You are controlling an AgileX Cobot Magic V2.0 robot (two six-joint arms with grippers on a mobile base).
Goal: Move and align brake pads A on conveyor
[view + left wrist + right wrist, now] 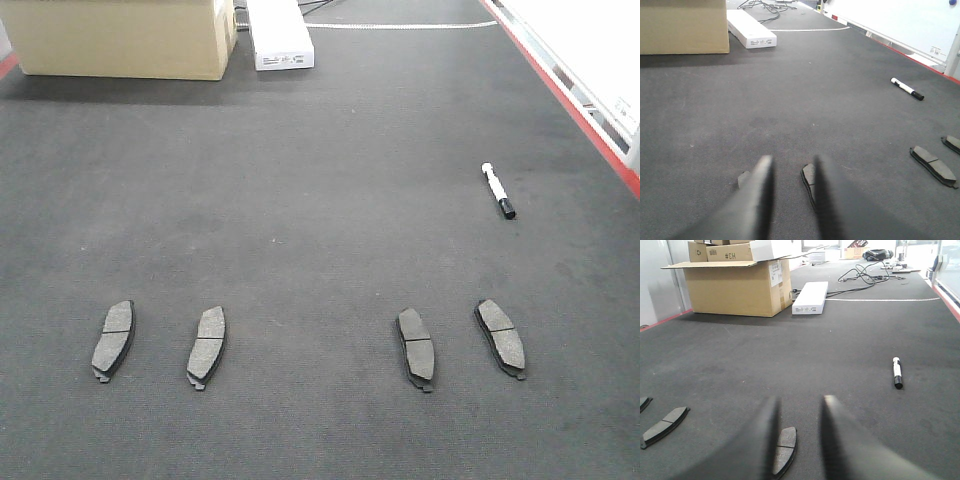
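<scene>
Four brake pads lie in a row on the conveyor (320,230), as a left pair (113,340) (207,346) and a right pair (416,347) (500,338). No gripper shows in the front view. In the left wrist view my left gripper (794,160) hangs shut above the left pair. One pad (809,177) peeks out beside its right finger, and another pad (743,177) shows left of its left finger. In the right wrist view my right gripper (801,401) is shut over a pad (785,442) that lies against its left finger.
A black-and-white marker pen (498,190) lies on the belt, right of centre. A cardboard box (125,38) and a white box (279,35) stand at the far end. A red frame edge (575,110) runs along the right side. Cables (865,277) lie beyond.
</scene>
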